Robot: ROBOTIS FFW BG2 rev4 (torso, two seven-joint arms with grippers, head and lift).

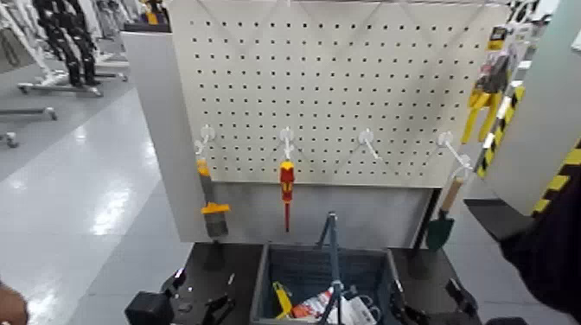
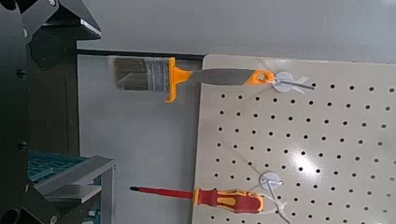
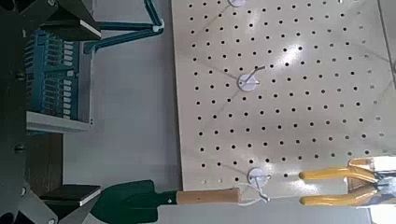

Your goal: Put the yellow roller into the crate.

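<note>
The dark blue-grey crate [image 1: 380, 264] stands on the black table below the pegboard, with its upright metal bar [image 1: 332, 251] at the middle. Inside it, at the left, lies a bent yellow handle [image 1: 281, 300] that looks like the yellow roller; red and white items lie beside it. My left gripper [image 1: 201, 294] is low and left of the crate, open and empty. My right gripper [image 1: 428, 302] is low and right of the crate, open and empty. The crate also shows in the left wrist view [image 2: 65, 170] and the right wrist view [image 3: 56, 79].
The white pegboard [image 1: 346, 86] holds an orange-handled brush [image 1: 210, 203], a red-and-yellow screwdriver [image 1: 286, 186], one bare hook [image 1: 367, 138] and a green trowel [image 1: 443, 220]. Yellow-handled pliers [image 1: 480, 108] hang at the right. A dark sleeve [image 1: 553, 242] is at the right edge.
</note>
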